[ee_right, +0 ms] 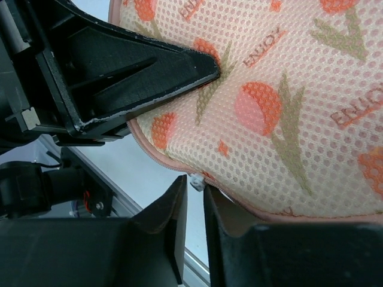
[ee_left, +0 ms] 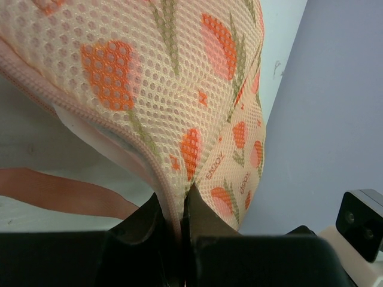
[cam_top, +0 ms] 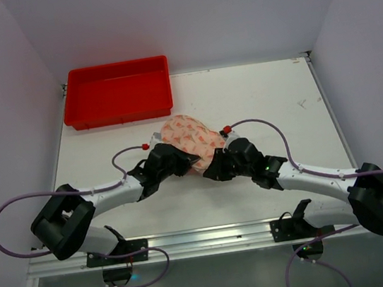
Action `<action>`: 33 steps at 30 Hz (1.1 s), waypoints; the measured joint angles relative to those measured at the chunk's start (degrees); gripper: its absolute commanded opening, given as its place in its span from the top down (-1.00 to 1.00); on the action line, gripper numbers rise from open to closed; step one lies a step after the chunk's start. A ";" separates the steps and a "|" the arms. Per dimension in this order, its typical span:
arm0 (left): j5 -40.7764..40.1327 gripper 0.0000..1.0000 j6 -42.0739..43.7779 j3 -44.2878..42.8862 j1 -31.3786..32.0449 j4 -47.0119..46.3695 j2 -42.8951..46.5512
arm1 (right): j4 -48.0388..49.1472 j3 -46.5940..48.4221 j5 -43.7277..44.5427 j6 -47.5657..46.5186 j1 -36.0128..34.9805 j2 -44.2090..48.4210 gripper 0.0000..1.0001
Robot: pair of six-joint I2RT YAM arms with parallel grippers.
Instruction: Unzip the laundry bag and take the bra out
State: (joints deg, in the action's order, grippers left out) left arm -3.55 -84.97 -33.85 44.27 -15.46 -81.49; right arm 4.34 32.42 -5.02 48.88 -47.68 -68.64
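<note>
Table (cam_top: 263, 97), left gripper (ee_left: 182, 203) on laundry bag (ee_left: 149, 119) (bra (ee_left: 221, 36) inside)

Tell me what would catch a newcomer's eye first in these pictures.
The mesh laundry bag with its orange and green print lies mid-table, both arms meeting at its near edge. The left gripper is pinched on the bag's pink seam, while the right gripper sits just under a small white zipper tab. A bright red tray stands at the table's far left corner.
</note>
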 measured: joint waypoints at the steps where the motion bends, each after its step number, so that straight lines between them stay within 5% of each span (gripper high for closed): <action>1: 0.00 1.00 0.00 0.00 0.00 0.00 0.09 | -0.02 0.00 0.13 0.04 0.00 0.00 0.85; 3: 0.00 1.00 -0.02 0.00 0.00 -0.02 0.31 | 0.02 -0.02 0.59 0.22 0.00 -0.02 1.00; 15: 1.33 1.00 2.60 1.20 -1.51 0.63 3.50 | -6.45 -0.13 2.78 -2.03 2.03 6.91 1.00; 25: 19.50 1.00 30.64 -0.96 -10.01 2.40 0.90 | -19.87 1.46 -0.81 -16.11 9.77 13.29 1.00; 27: 22.38 0.80 37.81 -4.87 -10.60 5.27 -2.75 | -20.46 2.01 -2.84 -18.86 9.84 11.74 1.00; 30: 24.06 -0.03 44.81 -8.92 -11.32 8.96 -5.70 | -21.16 3.32 -3.98 -21.53 7.80 7.67 1.00; 31: 24.13 -0.68 46.82 -9.84 -11.69 10.86 -5.95 | -21.38 4.26 -3.89 -21.92 6.34 5.95 1.00; 33: 23.69 -0.98 48.63 -10.86 -12.59 14.29 -5.75 | -21.49 6.73 -4.09 -22.08 3.17 2.25 1.00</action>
State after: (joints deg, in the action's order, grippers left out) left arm 20.14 -36.34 -44.71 31.68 -1.17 -87.24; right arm -17.15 39.16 -9.10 26.81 -44.51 -66.39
